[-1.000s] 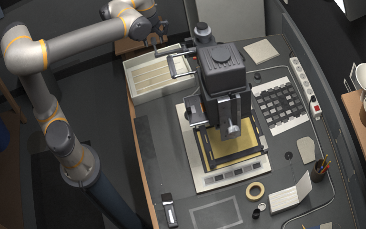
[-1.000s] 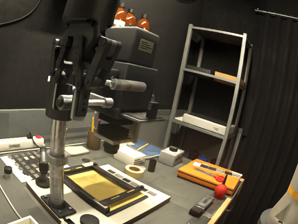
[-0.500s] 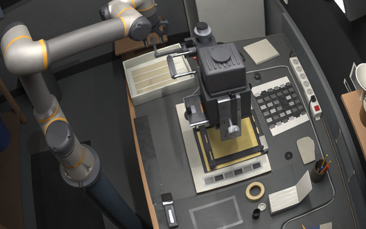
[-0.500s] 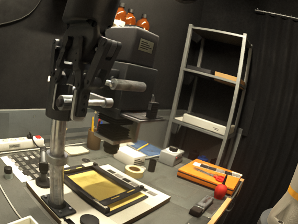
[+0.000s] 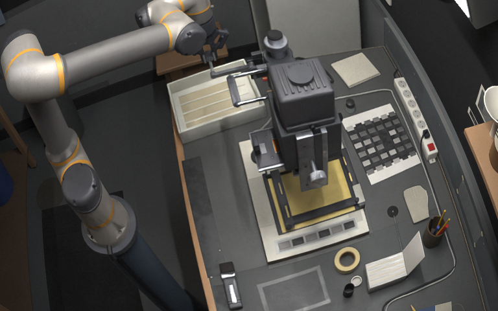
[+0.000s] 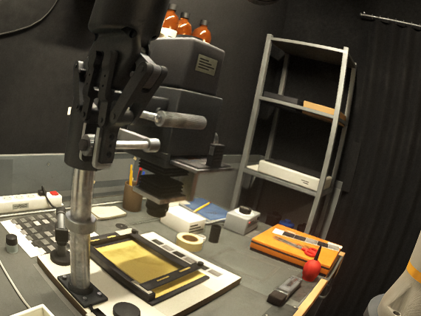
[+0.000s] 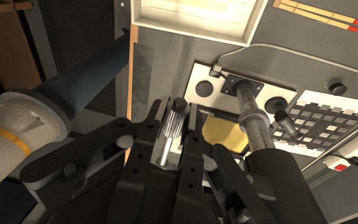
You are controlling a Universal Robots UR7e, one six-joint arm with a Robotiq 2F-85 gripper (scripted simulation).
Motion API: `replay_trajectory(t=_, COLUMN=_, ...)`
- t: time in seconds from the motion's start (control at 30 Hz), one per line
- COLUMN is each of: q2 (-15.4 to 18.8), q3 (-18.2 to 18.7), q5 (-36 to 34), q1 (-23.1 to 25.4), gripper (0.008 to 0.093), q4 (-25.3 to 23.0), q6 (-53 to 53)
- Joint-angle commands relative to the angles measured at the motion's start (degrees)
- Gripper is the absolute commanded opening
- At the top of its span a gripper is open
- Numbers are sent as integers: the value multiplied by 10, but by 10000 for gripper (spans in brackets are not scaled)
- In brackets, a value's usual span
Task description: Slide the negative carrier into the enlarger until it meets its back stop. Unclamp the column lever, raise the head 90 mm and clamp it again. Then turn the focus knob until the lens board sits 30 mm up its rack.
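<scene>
My gripper (image 7: 175, 116) (image 5: 210, 58) (image 6: 92, 146) is high at the back left of the enlarger, beside the column. Its two fingers are closed on the knurled tip of the column lever (image 7: 174, 122) (image 5: 224, 70) (image 6: 138, 144). The lever sticks out sideways from the head's clamp. The enlarger head (image 5: 301, 91) (image 6: 184, 99) sits up the steel column (image 6: 81, 221) (image 7: 250, 116). The negative carrier (image 5: 264, 150) sits in the head's left side. The focus knob (image 5: 317, 176) is on the front rack. The lens board (image 6: 162, 192) hangs under the bellows above the yellow easel (image 5: 312, 190).
The steel column stands right beside my fingers. A U-shaped handle (image 5: 242, 90) (image 6: 181, 120) projects from the head just below the lever. A white tray (image 5: 213, 101) lies under my arm. A checkered chart (image 5: 382, 141) and a power strip (image 5: 415, 117) lie to the right.
</scene>
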Motion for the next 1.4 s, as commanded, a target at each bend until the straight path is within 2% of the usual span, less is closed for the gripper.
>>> replay_trajectory(t=0.0, q2=0, q3=0, q5=0, q1=0, gripper=205, q4=0, q6=0)
replay_trajectory(t=0.23, q2=0, q3=0, q5=0, q1=0, gripper=80, q4=0, q6=0)
replay_trajectory(t=1.37, q2=-4, q3=-10, q5=0, q1=0, gripper=80, q4=13, q6=0)
